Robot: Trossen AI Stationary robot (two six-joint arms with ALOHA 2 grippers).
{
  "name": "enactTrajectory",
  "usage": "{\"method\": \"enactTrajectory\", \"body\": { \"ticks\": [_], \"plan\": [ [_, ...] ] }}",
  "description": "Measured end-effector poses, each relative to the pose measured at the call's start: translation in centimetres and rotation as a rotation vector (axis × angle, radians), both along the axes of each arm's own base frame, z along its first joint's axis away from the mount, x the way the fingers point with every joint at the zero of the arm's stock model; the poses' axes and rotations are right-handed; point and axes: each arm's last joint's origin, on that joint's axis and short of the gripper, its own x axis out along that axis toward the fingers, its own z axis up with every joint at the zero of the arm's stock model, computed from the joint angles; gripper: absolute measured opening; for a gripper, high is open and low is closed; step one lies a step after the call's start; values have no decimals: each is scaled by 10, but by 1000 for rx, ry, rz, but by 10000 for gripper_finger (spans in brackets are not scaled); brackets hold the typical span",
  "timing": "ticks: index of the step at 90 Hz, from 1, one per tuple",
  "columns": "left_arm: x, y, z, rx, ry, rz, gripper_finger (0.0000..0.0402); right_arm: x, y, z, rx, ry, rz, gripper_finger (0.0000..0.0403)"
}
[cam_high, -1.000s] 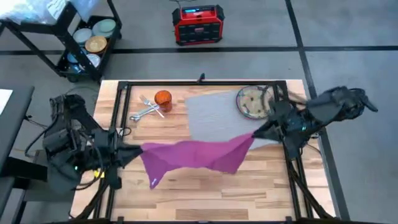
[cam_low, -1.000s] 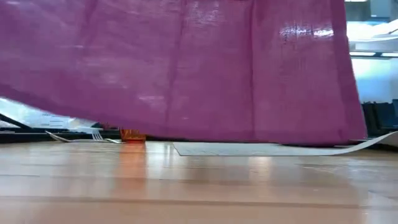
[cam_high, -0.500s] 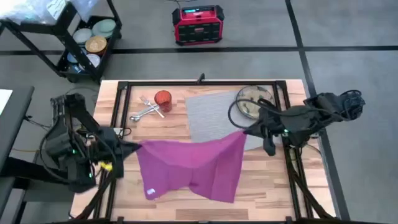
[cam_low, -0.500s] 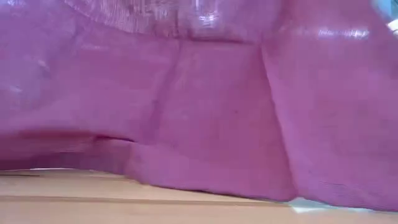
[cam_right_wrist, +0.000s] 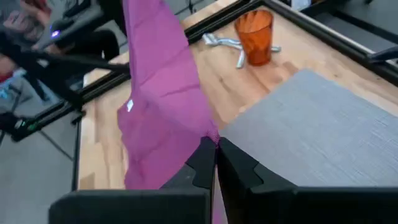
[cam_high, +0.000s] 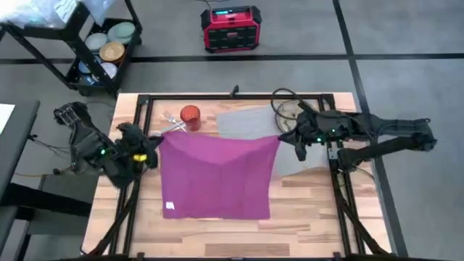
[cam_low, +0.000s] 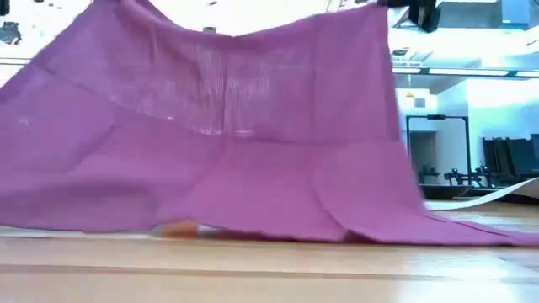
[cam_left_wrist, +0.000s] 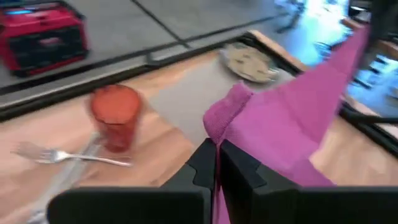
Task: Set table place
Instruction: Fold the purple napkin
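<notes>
The magenta napkin (cam_high: 217,177) hangs spread between my two grippers, its near edge (cam_low: 253,231) resting on the table (cam_high: 217,235). My left gripper (cam_high: 154,141) is shut on its far left corner and my right gripper (cam_high: 284,138) on its far right corner. The napkin covers the near part of the grey mat (cam_high: 243,119). The orange cup (cam_high: 190,116) stands beside the fork and other cutlery (cam_high: 171,125) at the far left. My right arm partly hides the plate (cam_high: 290,110). My left gripper pinches the napkin's far left corner (cam_left_wrist: 219,121) between its two fingers, with the cloth bunched there. The corner is lifted and the cloth slopes down toward the near side. My right gripper pinches the far right corner (cam_right_wrist: 208,134) between its two fingers. That corner is lifted too, and the cloth falls away to the table.
Black frame rails (cam_high: 138,123) run along the table's left, far and right sides. On the floor beyond the far edge stand a red box (cam_high: 230,29) and a cart with dishes (cam_high: 105,47). Bare planks lie at the near right (cam_high: 312,217).
Both grippers have carried the napkin's corners toward the table's far edge, the right one also a little leftward. The napkin, which hung clear of the table and gathered, is now spread out flat-looking, and its near edge has come down onto the table.
</notes>
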Motion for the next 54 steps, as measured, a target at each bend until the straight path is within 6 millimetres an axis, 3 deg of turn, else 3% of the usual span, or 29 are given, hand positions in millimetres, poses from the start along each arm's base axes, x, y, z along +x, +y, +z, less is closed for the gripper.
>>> {"method": "enactTrajectory", "body": {
  "ticks": [18, 31, 42, 54],
  "plan": [
    [-11, 25, -14, -2, 6, 144, 0, 10, -37, -26, 32, -6, -26, 0],
    [-17, 31, -19, -51, 21, 145, 0, 22, -57, -33, 81, -60, 16, 0],
    [-19, 31, -22, -129, 73, 127, 0, 35, -57, -42, 145, -52, 120, 0],
    [-20, 27, -25, -244, 154, 76, 0, 48, -41, -50, 185, -23, 229, 0]
  ]
}}
